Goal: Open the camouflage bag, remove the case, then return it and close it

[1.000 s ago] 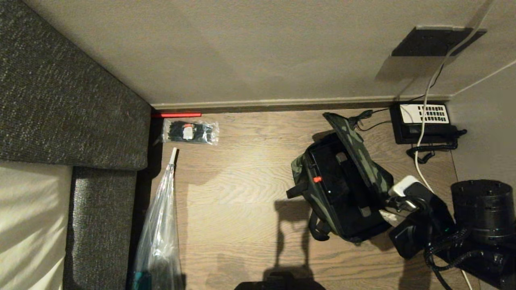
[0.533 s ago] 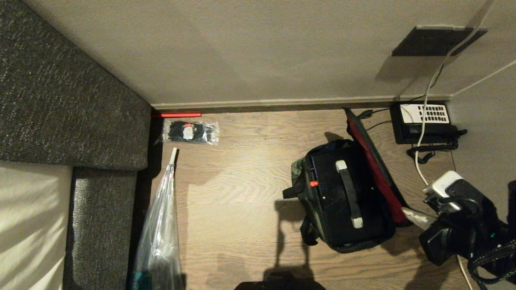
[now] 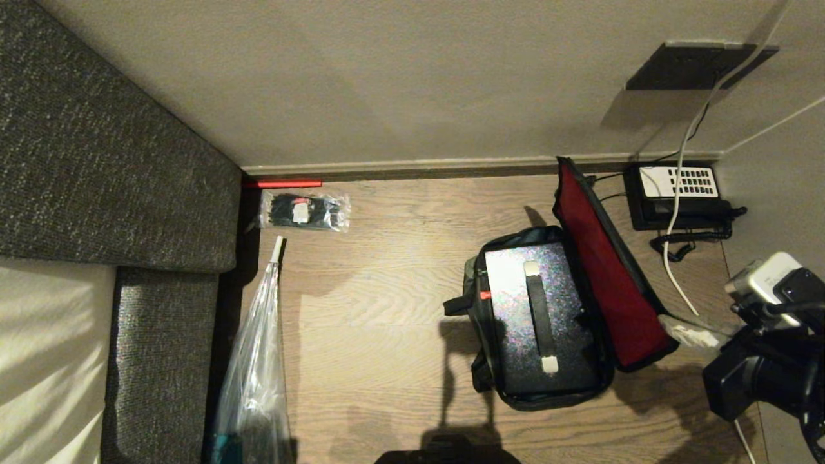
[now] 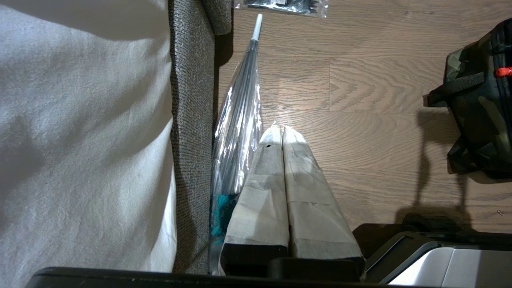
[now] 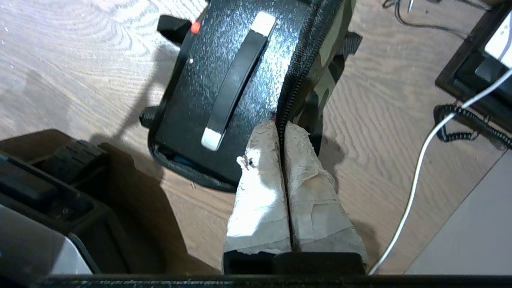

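Observation:
The camouflage bag (image 3: 478, 303) sits on the wood floor with its lid (image 3: 606, 270) swung open to the right, red lining up. Inside it lies the case (image 3: 515, 309), black and glittery, with a black strap handle and a small red latch. My right gripper (image 3: 689, 333) is at the lid's near right corner, shut on the lid's zipper edge. In the right wrist view the right gripper (image 5: 280, 126) has that zipper running between its tips, beside the case (image 5: 200, 84). My left gripper (image 4: 279, 130) hangs shut and empty over the floor, left of the bag (image 4: 478, 112).
A black telephone (image 3: 677, 196) with a coiled cord and a white cable (image 3: 673, 258) sits against the wall right of the bag. A packet of cable ties (image 3: 303, 211) and a clear-wrapped umbrella (image 3: 254, 361) lie by the grey sofa (image 3: 97, 161) at left.
My right gripper has moved up and to the right with the lid's edge in it. The lid has swung further open to the right.

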Controlling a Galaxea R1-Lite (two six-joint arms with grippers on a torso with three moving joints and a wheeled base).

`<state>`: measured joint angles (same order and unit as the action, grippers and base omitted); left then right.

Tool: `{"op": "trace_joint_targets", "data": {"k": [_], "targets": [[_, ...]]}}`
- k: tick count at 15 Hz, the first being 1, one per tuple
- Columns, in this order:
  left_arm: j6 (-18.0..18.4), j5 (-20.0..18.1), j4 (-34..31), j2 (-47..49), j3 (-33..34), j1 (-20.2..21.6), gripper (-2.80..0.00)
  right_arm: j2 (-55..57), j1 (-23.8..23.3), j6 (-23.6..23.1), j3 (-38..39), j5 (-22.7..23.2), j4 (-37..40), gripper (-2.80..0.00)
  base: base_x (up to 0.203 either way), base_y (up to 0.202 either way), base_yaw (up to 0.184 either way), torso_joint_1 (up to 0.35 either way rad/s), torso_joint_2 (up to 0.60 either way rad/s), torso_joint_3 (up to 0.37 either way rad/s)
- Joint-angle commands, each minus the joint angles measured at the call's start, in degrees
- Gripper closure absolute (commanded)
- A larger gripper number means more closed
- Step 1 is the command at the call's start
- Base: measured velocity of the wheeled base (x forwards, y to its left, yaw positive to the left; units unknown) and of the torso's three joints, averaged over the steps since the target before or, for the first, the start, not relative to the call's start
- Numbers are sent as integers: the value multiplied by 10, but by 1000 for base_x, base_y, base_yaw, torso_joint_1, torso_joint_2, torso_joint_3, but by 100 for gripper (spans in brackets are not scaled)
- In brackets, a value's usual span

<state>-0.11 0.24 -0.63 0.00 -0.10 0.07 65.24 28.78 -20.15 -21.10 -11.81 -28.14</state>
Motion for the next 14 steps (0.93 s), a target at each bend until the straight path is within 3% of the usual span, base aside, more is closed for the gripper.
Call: {"op": "trace_joint_targets", "data": {"k": [1,10,14], "targets": [[-1,0,0,-1,0,0,0,-6,0,4,-19,-1,7,0,0,0,0,0,0,0],[0,0,0,-1,0,0,0,-11,3,56,-83,-9,65,0,0,0,0,0,0,0],[0,0,0,-1,0,0,0,1,10,56,-61,-8,64,0,0,0,0,0,0,0]]}}
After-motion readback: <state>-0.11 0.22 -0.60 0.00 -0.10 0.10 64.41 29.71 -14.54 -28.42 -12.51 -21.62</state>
